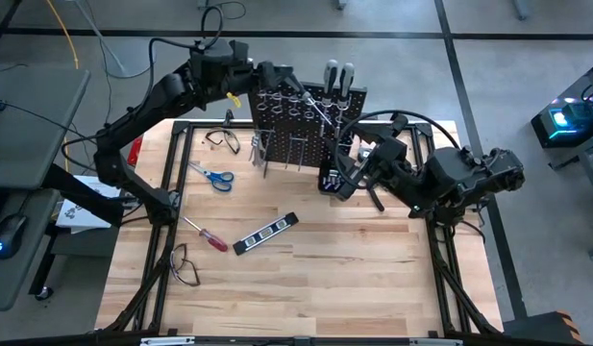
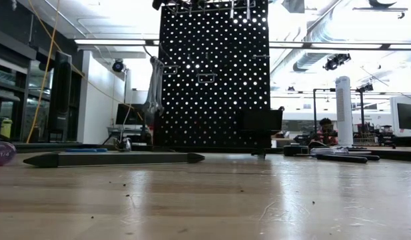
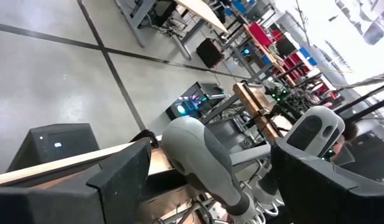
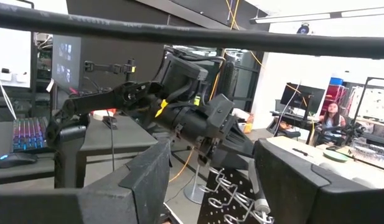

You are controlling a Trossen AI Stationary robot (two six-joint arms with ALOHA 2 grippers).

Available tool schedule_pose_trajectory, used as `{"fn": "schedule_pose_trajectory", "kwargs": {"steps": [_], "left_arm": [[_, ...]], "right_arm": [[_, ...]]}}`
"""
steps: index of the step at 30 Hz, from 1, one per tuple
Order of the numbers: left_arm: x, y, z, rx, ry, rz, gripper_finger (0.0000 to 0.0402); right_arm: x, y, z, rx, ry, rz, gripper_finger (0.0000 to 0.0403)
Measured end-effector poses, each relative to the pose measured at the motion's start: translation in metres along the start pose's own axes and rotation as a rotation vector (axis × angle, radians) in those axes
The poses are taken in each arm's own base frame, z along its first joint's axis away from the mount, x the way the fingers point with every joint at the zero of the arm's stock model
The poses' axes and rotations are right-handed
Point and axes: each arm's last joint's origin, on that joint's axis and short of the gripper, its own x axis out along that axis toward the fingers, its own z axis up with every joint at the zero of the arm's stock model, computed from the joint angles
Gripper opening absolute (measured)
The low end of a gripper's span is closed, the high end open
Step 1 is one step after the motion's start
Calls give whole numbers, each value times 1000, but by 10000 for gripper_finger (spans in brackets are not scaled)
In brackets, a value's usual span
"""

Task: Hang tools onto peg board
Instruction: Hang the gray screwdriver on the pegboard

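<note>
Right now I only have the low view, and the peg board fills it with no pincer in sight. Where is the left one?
Observer: The left pincer is up at the top edge of the peg board, open and empty.
Operator: And the right one?
Observer: The right pincer waits by the board's right end, open and empty.
Operator: Which tools are loose on the table?
Observer: The blue-handled scissors and the red-handled screwdriver both lie flat on the left half.
</note>
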Motion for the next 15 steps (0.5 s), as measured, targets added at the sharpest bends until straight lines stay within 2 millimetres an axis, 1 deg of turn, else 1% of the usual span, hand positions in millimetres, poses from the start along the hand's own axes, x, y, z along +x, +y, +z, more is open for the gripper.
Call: {"fn": "schedule_pose_trajectory", "kwargs": {"steps": [3,11,15], "left_arm": [[4,0,-2,-13,7,1,310],[6,-1,0,-22,-31,-4,310],[8,0,-2,-19,-25,17,310]], "right_arm": [[0,0,0,0,0,0,222],[0,0,0,1,0,0,222],[0,0,0,37,0,0,222]]}}
